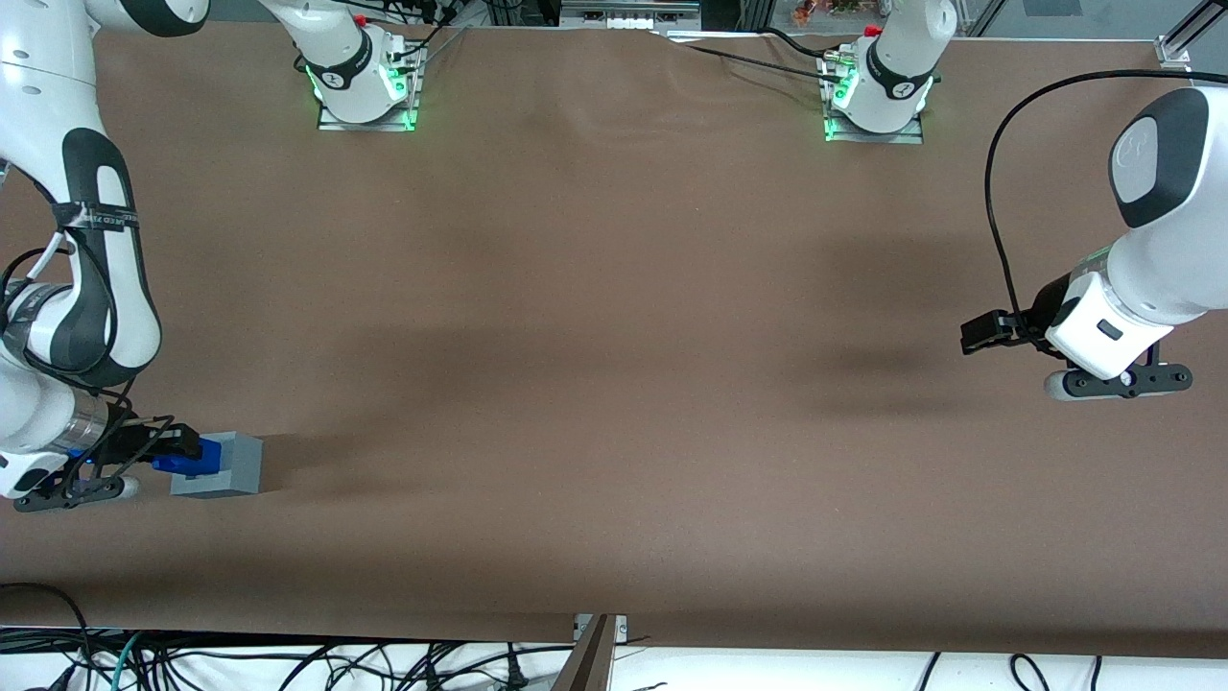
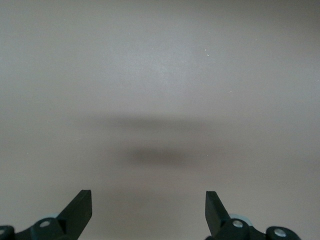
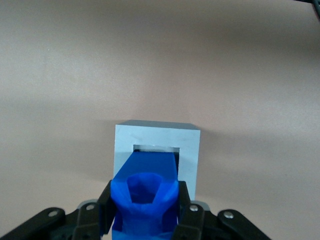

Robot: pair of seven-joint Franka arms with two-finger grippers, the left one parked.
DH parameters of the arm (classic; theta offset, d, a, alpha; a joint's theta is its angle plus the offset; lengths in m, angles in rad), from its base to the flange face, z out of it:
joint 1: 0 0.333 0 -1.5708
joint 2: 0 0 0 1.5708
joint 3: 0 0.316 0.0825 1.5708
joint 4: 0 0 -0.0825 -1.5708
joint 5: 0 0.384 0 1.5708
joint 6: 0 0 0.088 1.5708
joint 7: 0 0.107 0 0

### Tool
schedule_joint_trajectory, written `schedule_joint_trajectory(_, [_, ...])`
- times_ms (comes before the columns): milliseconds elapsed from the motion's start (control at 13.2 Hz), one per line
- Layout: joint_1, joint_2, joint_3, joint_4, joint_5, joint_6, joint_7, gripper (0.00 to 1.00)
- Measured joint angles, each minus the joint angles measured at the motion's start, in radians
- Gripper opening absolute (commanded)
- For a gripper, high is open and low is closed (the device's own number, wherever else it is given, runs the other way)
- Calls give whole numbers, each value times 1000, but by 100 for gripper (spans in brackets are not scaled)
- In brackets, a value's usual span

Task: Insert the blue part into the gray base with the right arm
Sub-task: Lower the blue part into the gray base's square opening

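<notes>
Right arm's pincer pinching the blue part by its side faces, leading end at the gray base recess, working arm's end of the surface; part looks light, rigid, smooth plastic, likely slippery.

brown-covered table under soft light
lying flat and faintly wrinkled, with black cables trailing along the white floor nearest the camera
</notes>
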Motion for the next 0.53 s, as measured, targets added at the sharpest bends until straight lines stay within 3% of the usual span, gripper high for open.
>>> schedule_joint_trajectory(531, [-2, 1, -1, 2, 5, 2, 34, 31])
